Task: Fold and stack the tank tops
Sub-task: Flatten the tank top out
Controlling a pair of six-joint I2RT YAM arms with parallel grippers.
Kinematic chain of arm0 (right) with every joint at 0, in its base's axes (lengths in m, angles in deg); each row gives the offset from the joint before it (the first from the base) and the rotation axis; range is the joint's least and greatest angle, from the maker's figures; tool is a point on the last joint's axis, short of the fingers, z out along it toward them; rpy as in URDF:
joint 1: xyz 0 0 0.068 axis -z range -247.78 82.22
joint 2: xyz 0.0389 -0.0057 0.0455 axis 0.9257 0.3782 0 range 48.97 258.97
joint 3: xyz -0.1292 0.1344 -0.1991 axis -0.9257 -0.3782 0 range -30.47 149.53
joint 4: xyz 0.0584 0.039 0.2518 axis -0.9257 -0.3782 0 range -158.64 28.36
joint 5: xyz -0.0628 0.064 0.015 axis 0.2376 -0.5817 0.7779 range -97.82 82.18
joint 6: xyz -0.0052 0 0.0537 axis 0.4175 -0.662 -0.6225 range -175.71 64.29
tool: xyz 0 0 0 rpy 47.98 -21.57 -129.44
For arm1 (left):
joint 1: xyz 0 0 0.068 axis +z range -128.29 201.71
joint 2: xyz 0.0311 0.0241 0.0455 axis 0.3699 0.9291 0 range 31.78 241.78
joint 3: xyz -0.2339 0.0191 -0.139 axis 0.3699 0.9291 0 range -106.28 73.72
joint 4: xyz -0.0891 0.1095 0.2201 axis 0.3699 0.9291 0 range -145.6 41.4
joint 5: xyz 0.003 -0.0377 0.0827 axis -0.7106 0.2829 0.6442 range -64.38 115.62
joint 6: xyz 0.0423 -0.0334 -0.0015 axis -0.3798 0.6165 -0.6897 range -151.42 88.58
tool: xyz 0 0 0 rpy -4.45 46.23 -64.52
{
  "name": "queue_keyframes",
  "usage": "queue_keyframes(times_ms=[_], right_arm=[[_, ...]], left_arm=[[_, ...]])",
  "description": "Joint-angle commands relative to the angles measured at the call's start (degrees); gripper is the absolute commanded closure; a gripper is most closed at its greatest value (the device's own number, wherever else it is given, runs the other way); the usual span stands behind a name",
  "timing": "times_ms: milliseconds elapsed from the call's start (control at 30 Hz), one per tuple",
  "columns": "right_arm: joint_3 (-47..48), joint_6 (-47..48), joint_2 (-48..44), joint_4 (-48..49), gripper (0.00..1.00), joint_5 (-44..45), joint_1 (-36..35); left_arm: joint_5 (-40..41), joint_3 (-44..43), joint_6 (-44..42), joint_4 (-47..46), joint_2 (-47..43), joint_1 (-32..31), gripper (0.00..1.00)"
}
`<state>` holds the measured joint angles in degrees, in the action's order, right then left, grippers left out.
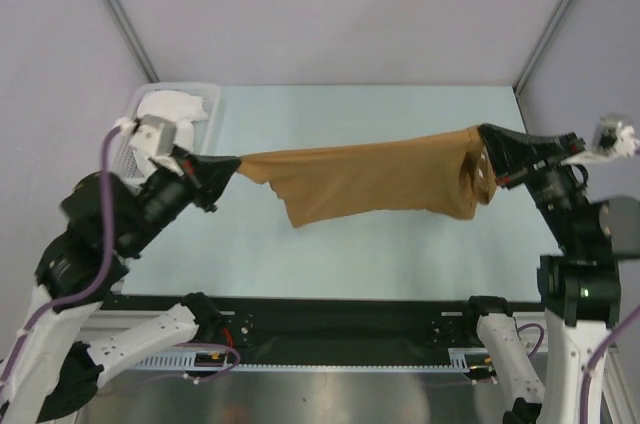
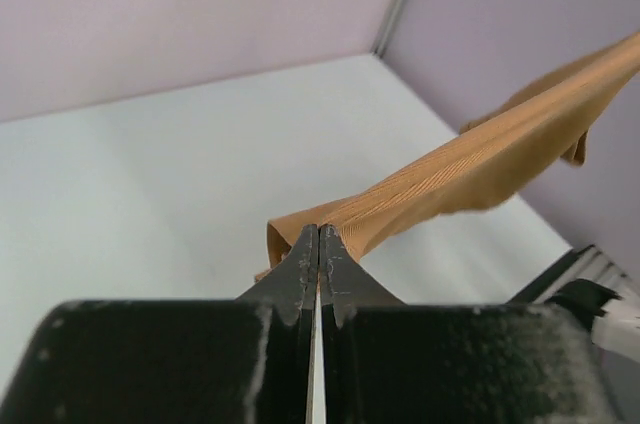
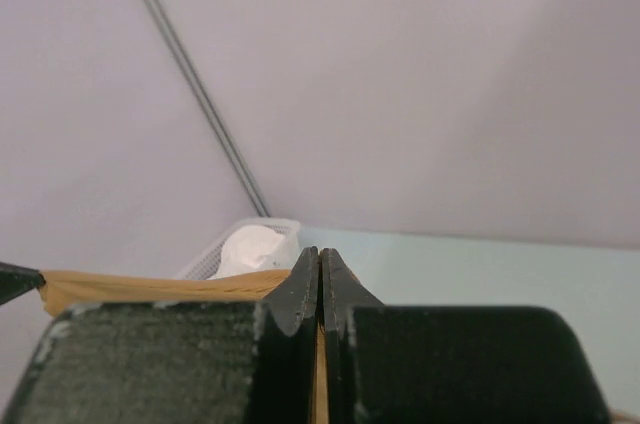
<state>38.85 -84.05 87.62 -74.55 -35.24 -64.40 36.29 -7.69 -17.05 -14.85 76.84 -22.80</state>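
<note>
Two robot arms hold one tan top [image 1: 380, 184] stretched between them above a pale table [image 1: 380, 264]. Seen from overhead, the cloth runs as a wide band across the table's middle, from nine o'clock to three o'clock.

At nine o'clock the left gripper [image 1: 232, 169] has its jaws pressed together on one narrow end of the top. At three o'clock the right gripper [image 1: 485, 159] pinches the other end, where the fabric bunches into folds. The upper edge of the top is pulled nearly straight. The lower edge hangs loose, with one corner drooping toward seven o'clock. Whether that corner touches the table cannot be told.

One white basket [image 1: 214, 104] sits at ten o'clock on the table, behind the left arm. A white top [image 1: 172, 106] lies crumpled inside it; no trim or print can be made out.

From the left wrist, the left gripper [image 2: 318, 244] shows both fingers shut tight on the tan top [image 2: 480, 164], which rises as a ribbed, twisted band toward two o'clock, over the table [image 2: 150, 194].

From the right wrist, the right gripper [image 3: 320, 266] is likewise clamped, with a sliver of tan showing between its fingers. The tan top [image 3: 150, 286] stretches away toward nine o'clock. Beyond it, just left of centre, stands the basket [image 3: 205, 262] with the white top [image 3: 250, 244] in it, at the edge of the table [image 3: 500, 274].
</note>
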Motion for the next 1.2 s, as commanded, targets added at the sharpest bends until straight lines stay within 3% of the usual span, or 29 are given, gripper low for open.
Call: queue_keyframes(times_ms=[0,200,333,500,700,833,967,1167], right_arm=[[2.0,1.8,-6.4,-1.3,1.0,1.1,0.3],[5.4,-1.3,-0.6,-6.9,1.0,-1.8,0.3],[-0.7,-3.6,9.8,-7.4,1.0,-3.7,0.3],[-9.6,-5.2,21.2,-0.5,1.0,-4.1,-0.4],[-11.0,-7.3,41.4,15.2,1.0,-3.3,-3.2],[-2.9,-8.2,55.8,20.7,1.0,-2.3,-3.2],[7.1,-9.5,68.7,22.5,1.0,-3.6,-5.0],[26.5,-8.9,84.5,20.9,1.0,-2.2,-5.0]], left_arm=[[-4.1,-1.1,-1.1,1.4,-4.1,0.2,1.0],[0.0,-1.9,0.5,2.3,-1.0,0.4,1.0],[1.7,2.6,1.7,-1.0,3.6,3.9,1.0],[-14.6,15.5,5.8,-12.5,10.4,19.4,1.0],[-13.1,20.1,7.8,-23.6,26.8,22.5,1.0],[-11.5,15.2,8.6,-29.4,40.6,25.1,1.0],[-13.2,6.3,9.1,-29.3,55.3,28.3,1.0],[-11.4,-11.6,6.4,-25.9,70.2,30.4,1.0]])
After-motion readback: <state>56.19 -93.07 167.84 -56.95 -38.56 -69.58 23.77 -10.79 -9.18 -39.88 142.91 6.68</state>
